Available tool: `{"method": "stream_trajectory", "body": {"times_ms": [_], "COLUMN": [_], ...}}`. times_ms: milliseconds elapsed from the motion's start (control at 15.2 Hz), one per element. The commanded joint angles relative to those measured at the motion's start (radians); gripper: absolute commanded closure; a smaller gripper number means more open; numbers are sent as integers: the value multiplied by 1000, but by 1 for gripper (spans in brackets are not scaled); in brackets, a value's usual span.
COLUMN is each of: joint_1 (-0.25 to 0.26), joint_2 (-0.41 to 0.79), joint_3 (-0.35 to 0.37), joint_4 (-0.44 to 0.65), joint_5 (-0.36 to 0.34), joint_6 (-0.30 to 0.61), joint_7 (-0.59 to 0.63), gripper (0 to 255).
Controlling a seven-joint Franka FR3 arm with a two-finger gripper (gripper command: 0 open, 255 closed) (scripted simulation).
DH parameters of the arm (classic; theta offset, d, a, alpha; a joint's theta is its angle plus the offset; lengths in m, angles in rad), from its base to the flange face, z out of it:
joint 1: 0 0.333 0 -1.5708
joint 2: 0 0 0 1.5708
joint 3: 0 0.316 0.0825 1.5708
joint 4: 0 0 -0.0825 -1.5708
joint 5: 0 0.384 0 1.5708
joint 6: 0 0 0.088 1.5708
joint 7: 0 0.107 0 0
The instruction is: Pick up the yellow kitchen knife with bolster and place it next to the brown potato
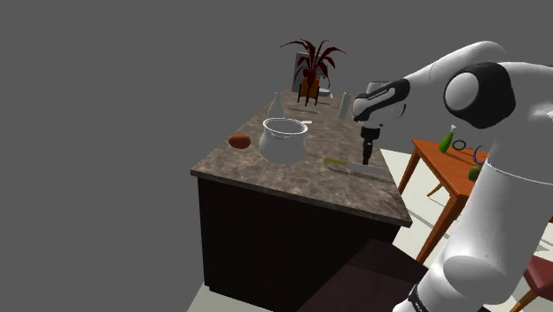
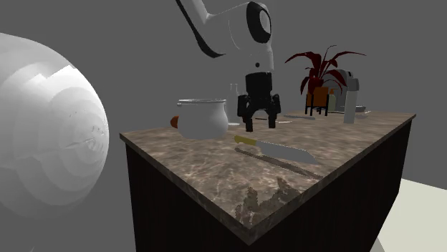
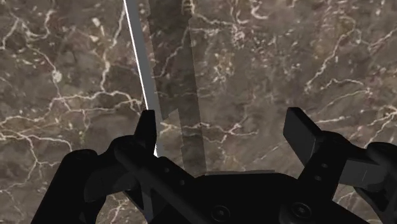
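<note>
Gripper is hanging low over the marbled bench, black fingers pointing down and standing apart, clasping nothing. Cannot tell whether the tips are touching the stone. In the wrist view the fingers are spreading wide with bare veined marble showing in the gap. A thin pale line with a grey band alongside is running across the marble past one finger; cannot tell what it is.

Knife is resting on its long edge on the bench, just beside the gripper and not touched by it. Its grey blade is sitting nearest the gripper. In the shoulder view the grey blade is pointing toward the bench's right edge, close to the near right corner.

Pale grey pot is standing upright around the middle of the bench. Brown potato is resting near the bench's edge on the shoulder view's left. The pot is standing between potato and knife, which are lying well apart.

Red-leaved plant is standing at the bench's far edge. Orange wooden table is standing off the bench's right edge in the shoulder view, carrying a green bottle
</note>
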Motion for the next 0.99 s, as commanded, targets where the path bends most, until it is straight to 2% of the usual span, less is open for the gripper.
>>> {"method": "stream_trajectory", "body": {"times_ms": [0, 198, 660, 924], "joint_1": [-31, -94, -110, -112], "joint_2": [112, 252, 292, 296], "joint_3": [4, 40, 55, 56], "joint_4": [81, 209, 163, 160], "joint_5": [80, 167, 194, 196], "joint_6": [10, -2, 79, 86], "joint_7": [-108, -226, -243, -244], "gripper": [0, 0, 0, 0]}}
